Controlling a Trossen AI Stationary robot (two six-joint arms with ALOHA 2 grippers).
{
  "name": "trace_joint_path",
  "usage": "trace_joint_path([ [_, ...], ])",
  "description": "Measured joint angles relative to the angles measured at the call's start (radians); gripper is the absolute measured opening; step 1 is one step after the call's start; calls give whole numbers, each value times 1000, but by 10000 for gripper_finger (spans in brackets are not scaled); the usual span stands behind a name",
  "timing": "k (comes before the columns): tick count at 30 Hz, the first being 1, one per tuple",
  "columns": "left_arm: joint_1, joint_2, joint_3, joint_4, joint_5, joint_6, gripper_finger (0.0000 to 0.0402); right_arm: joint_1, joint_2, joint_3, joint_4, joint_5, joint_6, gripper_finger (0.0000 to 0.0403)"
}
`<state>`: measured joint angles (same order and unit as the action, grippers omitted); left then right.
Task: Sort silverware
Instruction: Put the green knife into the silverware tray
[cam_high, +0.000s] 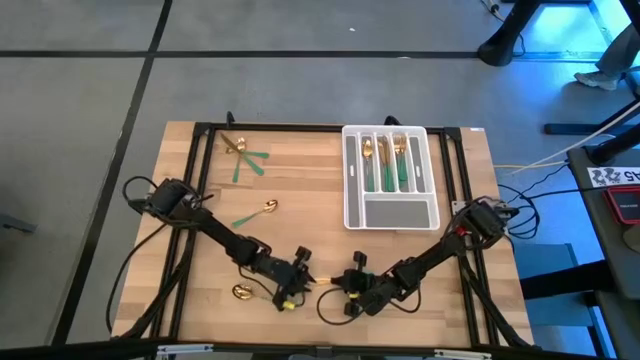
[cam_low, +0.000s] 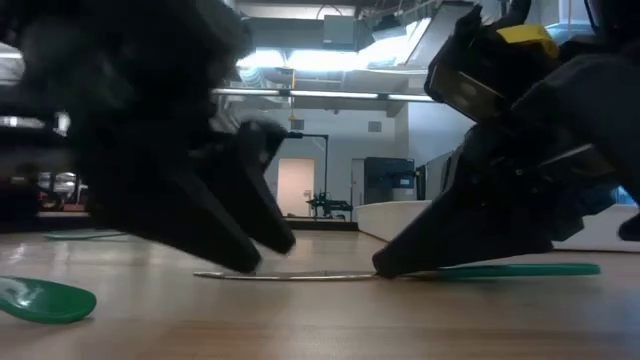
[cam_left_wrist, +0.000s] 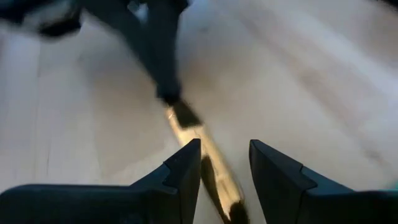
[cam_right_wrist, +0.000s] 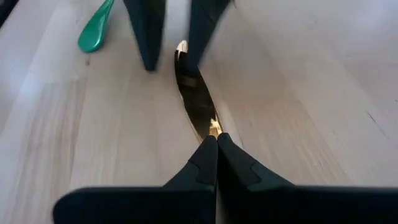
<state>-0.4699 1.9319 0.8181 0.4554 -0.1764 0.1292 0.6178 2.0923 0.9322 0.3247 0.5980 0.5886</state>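
Two grippers meet low in the centre of the high view, over a knife that lies flat on the wooden table; its blade is shiny gold, long and slim, and in the low view its green handle runs off toward the right. The right gripper has its fingers pressed together at the blade, tips down on it, though whether they actually pinch it cannot be told. The left gripper stands with its fingers spread apart, one on each side of the blade. Other silverware lies scattered: a gold and green spoon left of centre, a small cluster at upper left, and several pieces upright in the slots of the grey-white tray at upper right.
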Motion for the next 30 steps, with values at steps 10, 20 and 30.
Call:
trace_joint_path([
  [10,63,36,3,6,-19,-176,127,-4,-17,-5,176,213,-128,19],
  [20,75,34,7,-100,-27,-220,117,-10,-196,2,33,106,-193,143],
  [30,61,36,4,-102,-32,-178,10,-10,-212,-10,-327,-125,-66,195],
])
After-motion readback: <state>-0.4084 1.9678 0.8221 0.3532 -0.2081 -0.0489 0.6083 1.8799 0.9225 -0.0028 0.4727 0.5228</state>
